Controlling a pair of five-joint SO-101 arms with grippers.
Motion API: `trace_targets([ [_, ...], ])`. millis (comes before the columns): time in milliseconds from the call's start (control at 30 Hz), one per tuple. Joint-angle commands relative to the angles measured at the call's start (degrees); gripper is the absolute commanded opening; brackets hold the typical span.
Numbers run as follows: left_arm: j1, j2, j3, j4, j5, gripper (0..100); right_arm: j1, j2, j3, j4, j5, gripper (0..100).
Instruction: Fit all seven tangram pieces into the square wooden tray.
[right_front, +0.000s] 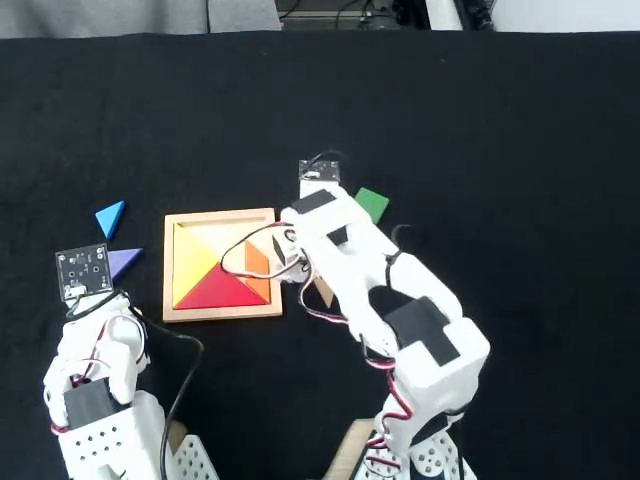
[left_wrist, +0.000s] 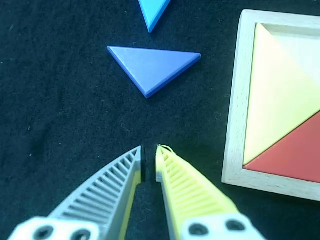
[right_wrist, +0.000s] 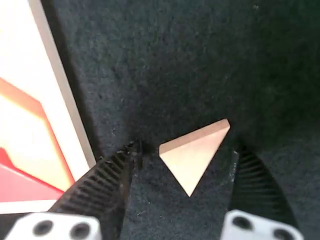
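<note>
On the black table (right_front: 520, 120), the square wooden tray (right_front: 222, 313) sits just off centre toward 9 o'clock. Seated in it: a yellow triangle (right_front: 192, 255), a red triangle (right_front: 220, 292) and an orange piece (right_front: 258, 265).

Loose pieces:
- The indigo triangle (left_wrist: 152, 67) and light-blue triangle (right_front: 110, 216) lie at the tray's 9–10 o'clock.
- The green piece (right_front: 373, 204) is at 2 o'clock.

The left gripper (left_wrist: 149, 148) is near the indigo triangle, fingers pressed together and holding nothing. The right gripper (right_wrist: 185, 151) is just off the tray's 4 o'clock corner. Its jaws are spread either side of the small tan triangle (right_wrist: 192, 157), not touching it.

My read is that the tan piece is thin, stiff, light wood and smooth-faced. Lying flat on cloth, it will likely skate or pivot if pinched on a point. Go low and clamp across two edges.
</note>
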Motion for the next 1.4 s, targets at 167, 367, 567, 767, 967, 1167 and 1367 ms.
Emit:
trace_targets([
  [167, 0.04, -0.35, -1.98, -0.53, -0.35, 7, 1.05, 2.42, -5.41, 2.81, 1.14, 27.3],
  [367, 0.04, -0.35, -1.98, -0.53, -0.35, 7, 1.14, 1.98, -5.32, 2.73, 1.23, 27.2],
  [567, 0.04, -0.35, -1.98, -0.53, -0.35, 7, 1.14, 1.98, -5.23, 2.73, 1.14, 27.1],
  [767, 0.04, -0.35, -1.98, -0.53, -0.35, 7, 2.64, 2.15, -5.32, 2.64, 1.41, 14.7],
  [967, 0.04, -0.35, -1.98, -0.53, -0.35, 7, 2.64, 2.07, -5.41, 2.55, 1.49, 12.8],
  [1167, 0.04, -0.35, -1.98, -0.53, -0.35, 7, 2.64, 1.98, -5.41, 2.55, 1.58, 12.3],
  [1367, 0.04, -0.35, -1.98, -0.53, -0.35, 7, 2.64, 1.89, -6.46, 2.29, 5.89, 1.0],
])
